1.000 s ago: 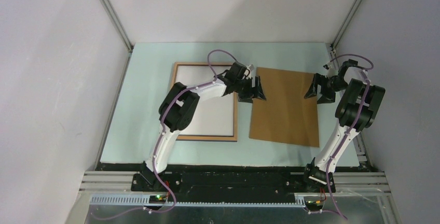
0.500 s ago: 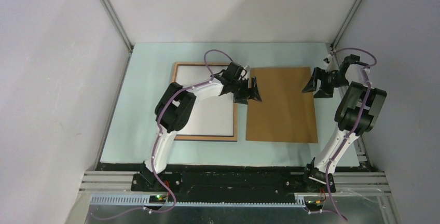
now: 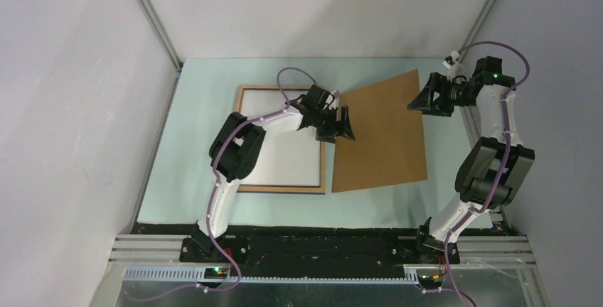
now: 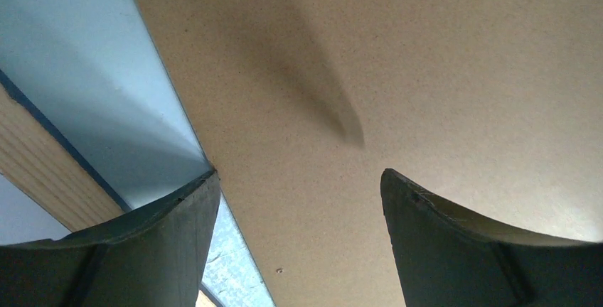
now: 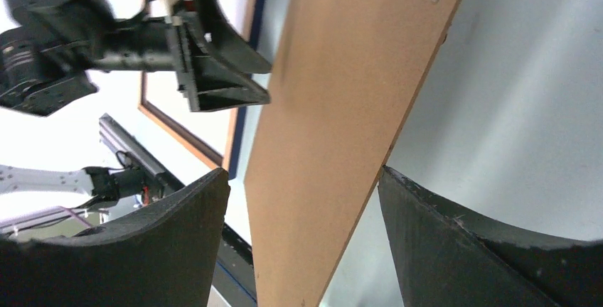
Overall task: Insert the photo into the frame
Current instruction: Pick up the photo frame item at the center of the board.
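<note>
Photo is sitting between no fingers at all. The left gripper (image 4: 299, 175) is spreading its fingers wide and gripping nothing. It is hanging low over the left edge of the board (image 3: 380, 136), with one finger right at that edge. Whether it is pressing down I cannot tell. The right gripper (image 5: 304, 172) is gaping just as wide. The board's right edge, below its far right corner, is resting unpinched against one finger, which is holding it up.

Outward from the fingers, the board is tilting, its right side raised well off the table (image 3: 199, 143) and its left edge staying low. Its far right corner is pointing at the right gripper and its near left corner is sitting just beside the frame (image 3: 281, 189). The frame is lying wood side up, left of the board, partly under the left arm. A white sheet is filling it, which I am taking for the photo (image 3: 291, 158) face down. If so, the photo is already sitting in place and the board is looking like the piece being worked on.

Since nothing is clamping the board, a shove from open fingers is risking a slip over or under its thin edge. That would be leaving the board more crooked.

Because the board is sitting at an angle to the frame, pushing it left is likely to be driving a corner against the rim. That could be jamming the board there or nudging the frame along the table.

A corner riding over the rim could be scraping the photo and dragging it out of its seat.
</note>
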Robot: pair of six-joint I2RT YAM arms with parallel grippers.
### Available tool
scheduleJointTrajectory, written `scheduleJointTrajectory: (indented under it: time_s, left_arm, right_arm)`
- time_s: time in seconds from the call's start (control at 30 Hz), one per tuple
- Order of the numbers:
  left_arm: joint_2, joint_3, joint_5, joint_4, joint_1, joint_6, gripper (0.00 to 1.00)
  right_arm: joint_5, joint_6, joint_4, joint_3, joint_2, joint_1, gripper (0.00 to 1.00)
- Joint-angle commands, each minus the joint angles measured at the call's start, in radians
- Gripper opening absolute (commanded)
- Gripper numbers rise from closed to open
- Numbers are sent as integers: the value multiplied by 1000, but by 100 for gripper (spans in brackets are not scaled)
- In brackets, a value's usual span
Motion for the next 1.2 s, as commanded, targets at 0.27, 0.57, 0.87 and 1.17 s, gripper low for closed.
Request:
scheduleJointTrajectory:
  time_s: [0.27, 0.57, 0.87, 1.17]
  left_arm:
    - [-78, -9, 133, 63, -25, 33, 86]
    - [-96, -14, 167, 71, -23, 16, 86]
    - [-122, -37, 189, 101, -19, -9, 86]
    - [-143, -30, 228, 130, -8, -62, 86]
  right_arm:
    - [-199, 67, -188, 66, -103, 159, 80]
    - [-238, 52, -234, 137, -89, 188, 80]
    - [-283, 47, -242, 182, -67, 212, 80]
    - [-288, 64, -247, 263, -31, 263, 80]
